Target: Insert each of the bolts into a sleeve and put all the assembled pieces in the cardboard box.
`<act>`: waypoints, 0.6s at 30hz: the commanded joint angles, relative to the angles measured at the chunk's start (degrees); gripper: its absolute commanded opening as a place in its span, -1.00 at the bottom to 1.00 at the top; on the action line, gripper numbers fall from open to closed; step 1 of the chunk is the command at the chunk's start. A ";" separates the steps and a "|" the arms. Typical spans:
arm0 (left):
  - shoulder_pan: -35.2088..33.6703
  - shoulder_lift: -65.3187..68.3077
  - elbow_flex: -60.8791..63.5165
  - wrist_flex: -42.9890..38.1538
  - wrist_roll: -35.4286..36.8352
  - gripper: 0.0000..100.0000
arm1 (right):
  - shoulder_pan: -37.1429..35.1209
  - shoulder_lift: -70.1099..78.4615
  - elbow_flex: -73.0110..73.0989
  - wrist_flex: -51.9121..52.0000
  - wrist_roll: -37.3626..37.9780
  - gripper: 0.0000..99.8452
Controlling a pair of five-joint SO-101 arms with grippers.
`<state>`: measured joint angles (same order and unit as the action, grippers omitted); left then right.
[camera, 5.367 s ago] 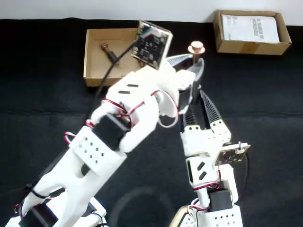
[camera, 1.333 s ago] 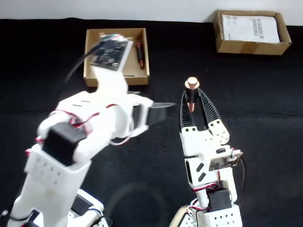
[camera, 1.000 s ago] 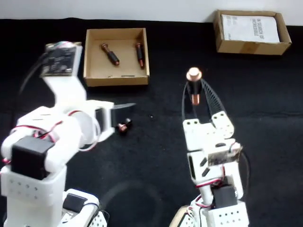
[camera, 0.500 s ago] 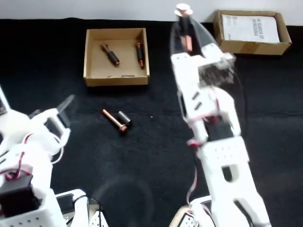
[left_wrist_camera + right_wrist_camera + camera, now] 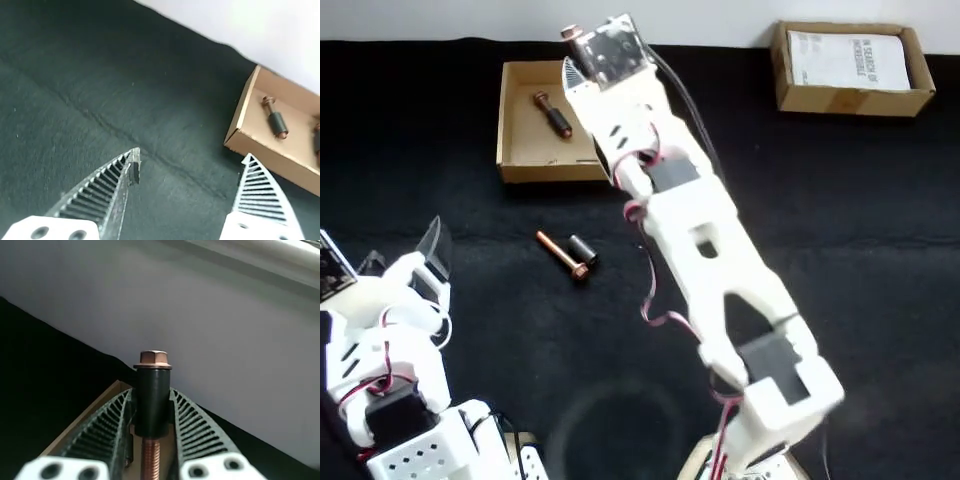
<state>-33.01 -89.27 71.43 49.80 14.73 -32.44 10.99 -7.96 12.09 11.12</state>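
1. Hovering above the open cardboard box point(image 5: 506, 120) at the far side of the black cloth point(image 5: 840, 250), the right gripper point(image 5: 151, 394) carries a finished piece: a copper bolt point(image 5: 152, 358) pushed through a black sleeve point(image 5: 151, 410)
2. Its jaws are drawn in tight on the sleeve, one ribbed finger on each flank. The hex head stands proud of the fingertips and the threaded shank runs back between them. Gripping the sleeve rather than the bolt, I'd judge, keeps the two from sliding apart on the way
3. A corner of the box shows just behind the fingers in the right wrist view, so the step in hand looks like the drop-off, with release not yet made
4. Two assembled pieces lie on the box floor, one slanted, near the middle
5. The left gripper point(image 5: 191, 156) sits low at the near left of the table, jaws spread wide with nothing between them, pointing towards the box. It looks parked clear of the other arm's work
6. A loose bolt point(image 5: 561, 254) and a loose sleeve point(image 5: 583, 248) lie on the cloth in front of the box. The sleeve is just beside the bolt's head end and not yet joined to it. I cannot tell whether they touch. They seem the next pair to assemble
7. A second box holding a printed sheet point(image 5: 850, 60) stands at the far right, well apart from all this
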 commanded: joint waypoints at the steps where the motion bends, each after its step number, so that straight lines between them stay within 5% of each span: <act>1: -2.33 -1.19 2.51 -1.41 -0.26 -0.38 | -0.13 6.46 -16.31 4.53 0.62 -0.99; 13: -9.45 -1.27 11.82 -1.58 -0.44 -0.38 | 0.22 36.79 -46.81 8.04 1.05 -0.99; 18: -10.07 -3.03 16.13 -1.58 -0.35 -0.38 | -0.57 44.18 -53.85 17.98 1.14 -0.99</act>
<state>-42.07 -90.42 86.64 49.27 14.73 -32.44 54.86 -54.99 25.36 11.65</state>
